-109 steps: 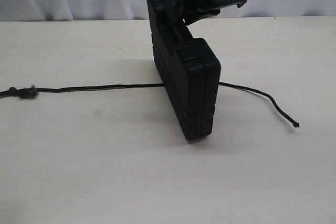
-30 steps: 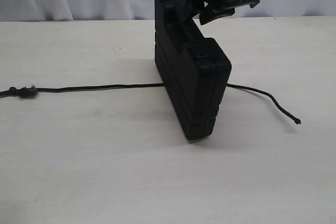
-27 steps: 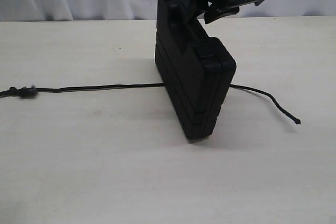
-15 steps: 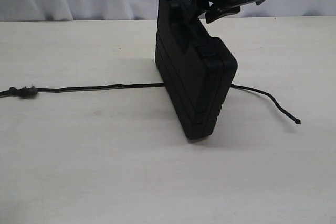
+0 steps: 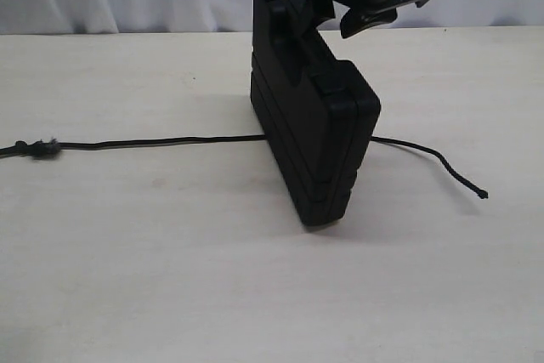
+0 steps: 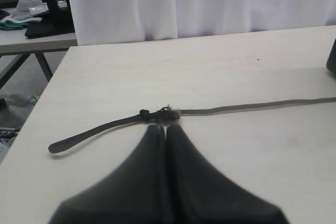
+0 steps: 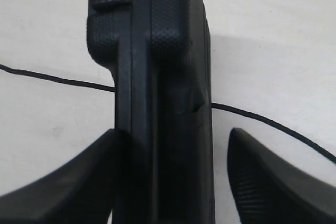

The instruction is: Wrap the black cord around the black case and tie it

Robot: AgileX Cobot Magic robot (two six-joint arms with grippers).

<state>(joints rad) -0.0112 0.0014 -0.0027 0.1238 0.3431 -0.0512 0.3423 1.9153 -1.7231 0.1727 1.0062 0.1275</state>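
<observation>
At far left, the left gripper (image 6: 165, 129) has its jaws pressed together, holding nothing. Their tips hang well above the table, short of the small knot (image 6: 168, 112) in the black cord (image 5: 153, 142). The cord lies flat on the pale table (image 5: 170, 278) and runs rightward to the black case (image 5: 310, 138). It disappears at the case's base and reappears on its right, ending in a loose, curved tip (image 5: 482, 195). The case stands upright on one long edge, mid-table. At its far top end, the right gripper (image 7: 177, 140) straddles it with jaws apart. One finger (image 7: 79, 182) lies against or very close to one face. The other finger (image 7: 273, 182) stands clear of the opposite face, with bare table showing between.
</observation>
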